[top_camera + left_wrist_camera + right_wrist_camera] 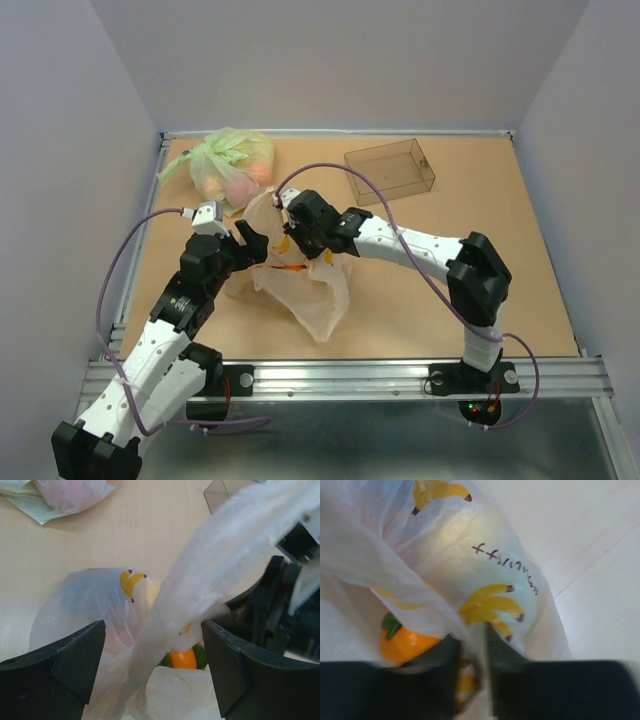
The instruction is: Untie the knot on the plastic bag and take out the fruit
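Farthest left on the desk (480, 300), a small green bag (228, 160) lies at the back, just behind the work. Next, the left jaws stand wide apart, gripping nothing, with a stretched band of film passing loosely between them. That band belongs to the plastic bag (305, 285), which sprawls mid-desk between the two arms, its body slumped toward the near edge. Inside it the fruit (182, 658) shows: an orange one with a green cap and something green beside it. Just right of that, the right jaws are closing on a fold of the same film. The knot cannot be picked out for certain. The film looks feather-light, limp and slippery, and likely to tear if yanked, so the better hold is probably the bunched band close to the tie, not the thin wall. A clear box (392, 170) sits further right at the back.
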Robot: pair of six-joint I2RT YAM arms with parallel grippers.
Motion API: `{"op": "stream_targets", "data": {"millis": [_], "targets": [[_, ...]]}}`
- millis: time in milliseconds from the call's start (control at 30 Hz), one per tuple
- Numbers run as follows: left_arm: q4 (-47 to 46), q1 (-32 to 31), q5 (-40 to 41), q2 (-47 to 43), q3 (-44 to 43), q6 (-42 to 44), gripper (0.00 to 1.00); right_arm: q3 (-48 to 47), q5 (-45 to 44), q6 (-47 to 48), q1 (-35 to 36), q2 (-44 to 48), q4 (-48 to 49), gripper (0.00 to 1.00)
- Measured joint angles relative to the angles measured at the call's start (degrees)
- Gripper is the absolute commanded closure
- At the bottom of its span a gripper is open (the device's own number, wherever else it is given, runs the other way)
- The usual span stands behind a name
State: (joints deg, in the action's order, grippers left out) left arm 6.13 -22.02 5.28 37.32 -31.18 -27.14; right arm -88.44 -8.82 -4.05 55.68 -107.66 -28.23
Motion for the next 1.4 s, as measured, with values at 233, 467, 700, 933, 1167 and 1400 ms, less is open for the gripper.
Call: {"op": "stream_targets", "data": {"millis": [233, 467, 700, 933, 1167, 1400], "targets": [[-0.6, 0.0, -0.7, 0.5, 0.0, 4.4, 0.1, -4.3, -2.0, -8.7, -8.0, -3.8, 2.8, 1.0], [-1.3, 0.0, -1.5, 2.1, 0.0, 1.9, 0.1, -9.2, -6.8, -18.3, -9.2, -3.8, 6.7, 1.0], [-5.3, -1.6, -1.6, 8.9, 0.0, -9.0, 0.09, -9.1, -5.1, -22.8, -8.3, -3.8, 8.6, 1.0], [-7.9, -8.5, 3.0, 18.6, 0.0, -15.9, 0.32, -8.7, -3.2, -23.1, -8.3, -3.8, 9.7, 1.0], [-8.1, -6.3, 11.9, 19.4, 2.6, -18.1, 0.98, -1.3, -5.9, -21.3, -9.1, -3.6, 11.1, 0.99], [-8.0, 3.1, 9.6, 17.0, 2.3, -13.7, 1.0, 5.1, -1.0, -23.1, -20.7, -2.6, 11.1, 1.0]]}}
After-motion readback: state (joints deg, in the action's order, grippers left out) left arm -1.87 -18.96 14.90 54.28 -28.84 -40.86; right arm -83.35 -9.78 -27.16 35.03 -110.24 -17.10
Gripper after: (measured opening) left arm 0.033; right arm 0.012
